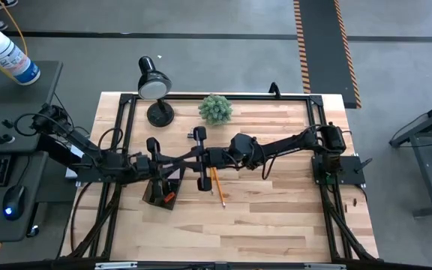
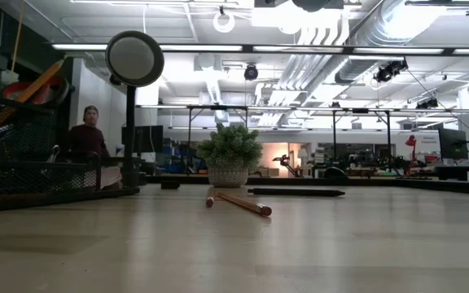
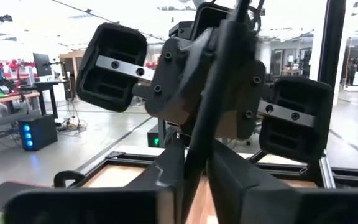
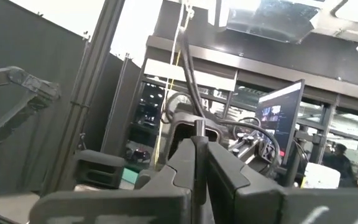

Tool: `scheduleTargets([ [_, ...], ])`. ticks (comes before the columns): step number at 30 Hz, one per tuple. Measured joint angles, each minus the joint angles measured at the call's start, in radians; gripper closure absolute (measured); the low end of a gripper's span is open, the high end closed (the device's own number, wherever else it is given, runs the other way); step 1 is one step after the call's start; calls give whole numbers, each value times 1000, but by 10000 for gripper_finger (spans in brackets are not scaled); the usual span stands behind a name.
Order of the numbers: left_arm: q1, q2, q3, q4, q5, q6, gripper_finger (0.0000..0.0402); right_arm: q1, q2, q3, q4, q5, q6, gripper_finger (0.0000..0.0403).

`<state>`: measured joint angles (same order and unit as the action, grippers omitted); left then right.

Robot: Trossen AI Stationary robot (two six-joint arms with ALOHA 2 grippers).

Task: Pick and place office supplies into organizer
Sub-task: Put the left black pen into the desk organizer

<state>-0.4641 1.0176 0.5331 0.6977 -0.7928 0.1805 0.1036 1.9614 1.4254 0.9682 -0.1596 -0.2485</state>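
The left gripper (image 3: 194,165) has its two fingers pressed together on a thin dark pen (image 3: 221,81), which runs up from between them toward the other arm. The right gripper (image 4: 197,155) is closed on a thin rod too, its small metal end showing just above the fingertips; this looks to be the same pen, gripped from the opposite side. From above, the two grippers meet nose to nose over the middle of the table, the left arm reaching in from the left and the right arm from the right, both raised off the wood.

Just beside the meeting point, toward the front edge, two thin yellow-orange pencils (image 1: 217,186) lie on the table close together. A second dark pen (image 2: 295,192) lies flat behind them in the low view. The organizer (image 1: 160,193) sits on the table under the left arm – a black caddy with something orange in one compartment, though which compartment I cannot tell.

Farther back stand the green plant (image 1: 215,109) and the black desk lamp (image 1: 154,84) – both near the rear edge
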Motion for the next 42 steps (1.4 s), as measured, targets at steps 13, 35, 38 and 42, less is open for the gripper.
scheduleTargets([
  [13, -1, 1, 0, -26, -2, -9, 379, 0, 0, 0, -39, 10, 40, 333],
  [35, -33, -78, 0, -352, -100, -202, 386, 39, -303, 0, -940, 432, -66, 217],
  [38, -86, -95, 0, -414, -178, -243, 386, 24, -301, 0, -1078, 492, 9, 230],
  [42, -171, -101, 1, -449, -293, -283, 386, -14, -254, 0, -1237, 560, 114, 250],
])
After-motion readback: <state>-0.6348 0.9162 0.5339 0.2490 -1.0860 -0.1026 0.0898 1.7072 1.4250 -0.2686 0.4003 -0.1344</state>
